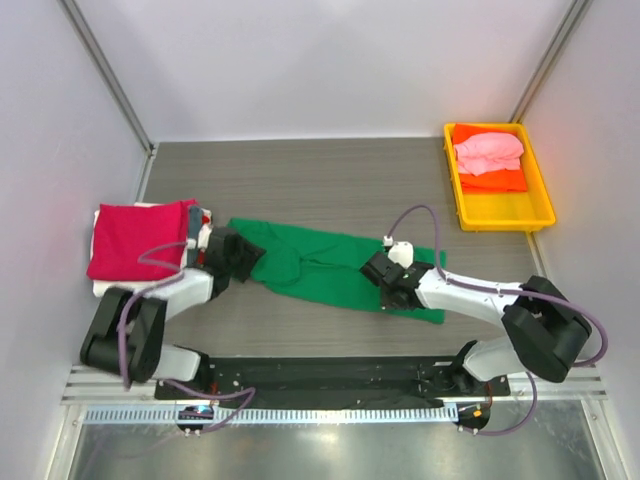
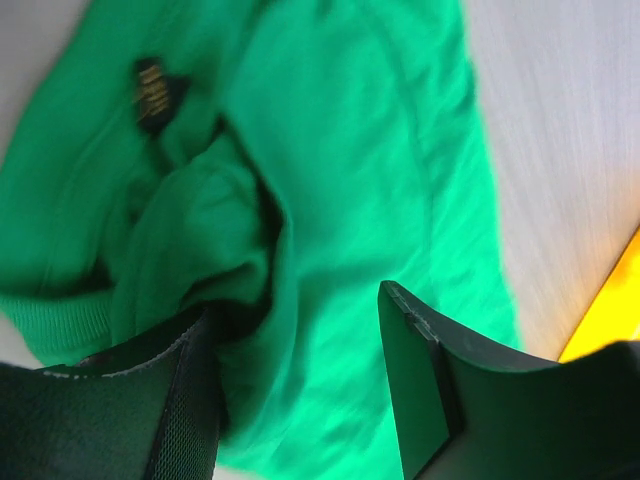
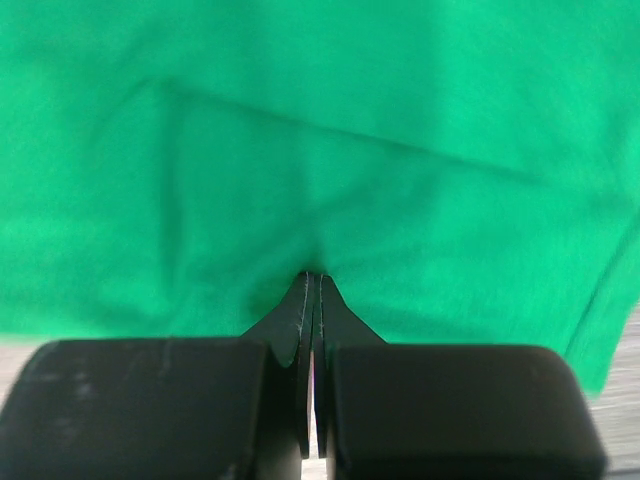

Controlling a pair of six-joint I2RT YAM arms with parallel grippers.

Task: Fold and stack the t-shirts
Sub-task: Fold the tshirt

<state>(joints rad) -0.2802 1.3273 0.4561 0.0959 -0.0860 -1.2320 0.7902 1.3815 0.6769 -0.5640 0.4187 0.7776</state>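
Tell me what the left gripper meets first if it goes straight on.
Most likely the green shirt: the left gripper points at its bunched cloth, jaws open; how near is unclear.

Two arms, the left arm [image 1: 150, 310] at lower left and the right arm [image 1: 480, 300] at lower right of the overhead view, are built of pale grey tubular links joined by bulky black rounded joint housings. They are mounted on a black base plate [image 1: 330, 375] fronted by a white ribbed strip [image 1: 300, 412]. A mauve-grey cable [image 1: 160, 257] loops along each arm, and a small white block [image 1: 401, 252] sits on the right wrist. In the wrist views the left gripper [image 2: 297, 303] has two broad matt black fingers [image 2: 420, 390], one with a fine-meshed face, while the right gripper [image 3: 313, 275] shows thin tapered black blades above two squarish black blocks.
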